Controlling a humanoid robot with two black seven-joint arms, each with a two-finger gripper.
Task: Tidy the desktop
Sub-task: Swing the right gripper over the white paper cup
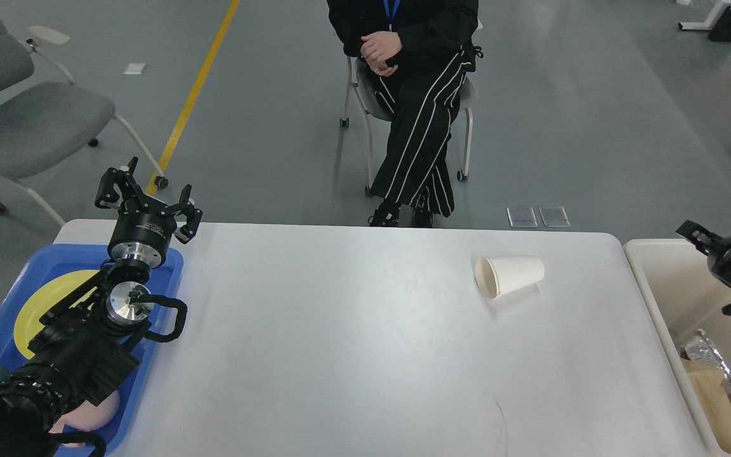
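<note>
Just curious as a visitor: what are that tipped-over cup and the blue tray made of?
The cup looks like thin white paper: matte, with a rolled rim, lying on its side on the desktop. The blue tray looks like moulded plastic: smooth, slightly glossy, with rounded raised edges.

The left arm covers much of the yellow plate (45, 303) and the blue tray (165, 273). The right pincer (730, 266) is cut by the frame edge; its two fingers show apart, wide open. The seated person (413, 95) is headless at the top edge. The bin (651, 285) runs off right and bottom.
</note>
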